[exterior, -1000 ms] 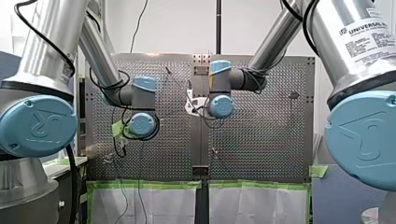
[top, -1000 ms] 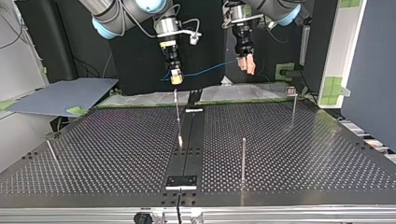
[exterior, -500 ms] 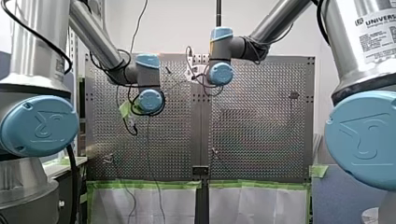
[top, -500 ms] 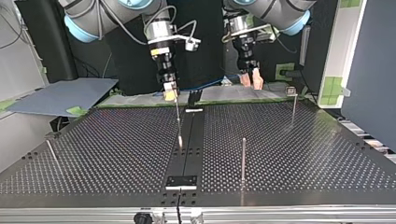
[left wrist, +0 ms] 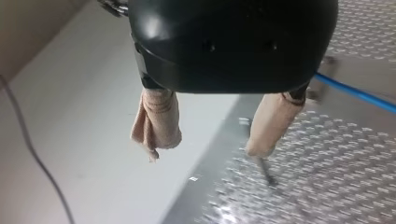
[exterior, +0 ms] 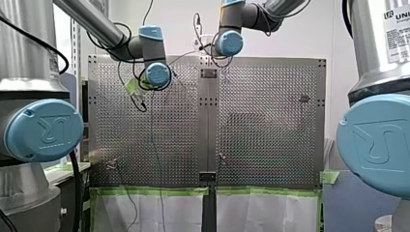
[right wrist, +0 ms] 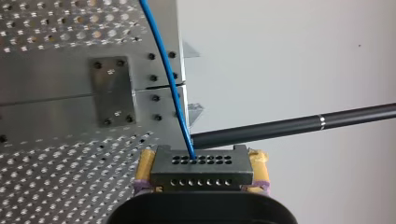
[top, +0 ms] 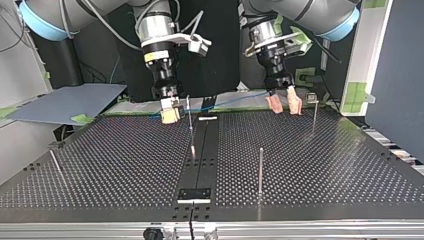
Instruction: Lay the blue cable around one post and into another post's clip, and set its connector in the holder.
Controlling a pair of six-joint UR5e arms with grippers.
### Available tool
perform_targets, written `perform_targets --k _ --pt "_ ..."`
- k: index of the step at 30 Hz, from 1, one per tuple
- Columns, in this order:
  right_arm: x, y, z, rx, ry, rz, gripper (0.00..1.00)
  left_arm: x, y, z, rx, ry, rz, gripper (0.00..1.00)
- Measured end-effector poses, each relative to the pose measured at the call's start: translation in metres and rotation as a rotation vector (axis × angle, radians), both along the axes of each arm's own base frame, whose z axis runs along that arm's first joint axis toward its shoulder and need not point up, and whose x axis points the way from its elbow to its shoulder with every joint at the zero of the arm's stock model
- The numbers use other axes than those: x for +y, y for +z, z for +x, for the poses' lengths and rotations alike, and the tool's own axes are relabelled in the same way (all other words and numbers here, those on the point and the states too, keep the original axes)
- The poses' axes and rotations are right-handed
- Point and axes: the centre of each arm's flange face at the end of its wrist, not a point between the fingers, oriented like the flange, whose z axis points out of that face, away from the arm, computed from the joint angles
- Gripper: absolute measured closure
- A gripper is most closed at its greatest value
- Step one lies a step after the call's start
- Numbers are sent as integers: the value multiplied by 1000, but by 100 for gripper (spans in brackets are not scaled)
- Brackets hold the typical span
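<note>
1. Front view: my left arm [exterior: 157, 75] shows against the table [exterior: 270, 125] near the edge at the view's top, left of the centre strip. My right arm [exterior: 228, 42] shows above that edge, at the strip. Finger state cannot be told here.
2. Top view: the right gripper [top: 170, 114], with yellow pads, hangs at the table's green-taped edge, just beside a thin post [top: 189, 120]. The blue cable [top: 230, 100] runs from it along that edge toward the left gripper [top: 283, 105]. A post with a clip [top: 313, 114] stands just beside the left gripper.
3. Left wrist view: the 2 beige-wrapped fingers [left wrist: 156, 123] stand apart with nothing between them. The cable passes outside them.
4. Right wrist view: the yellow pads are clamped on the dark connector [right wrist: 201, 175]. The cable leaves it and crosses the table's edge beside a screwed plate [right wrist: 112, 91].
</note>
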Motion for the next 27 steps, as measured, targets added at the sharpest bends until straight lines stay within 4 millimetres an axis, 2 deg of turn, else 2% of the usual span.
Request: perform_targets --k 8,11,20,27 --pt "-4 30 2 3 9 2 99 15 65 -1 -57 42 7 0" --pt "-7 36 5 8 22 9 99 18 79 3 -62 47 17 0" --pt "-24 35 18 49 42 45 99 33 103 36 -48 50 49 0" --pt "-42 23 30 90 39 88 99 50 118 66 -26 52 79 0"
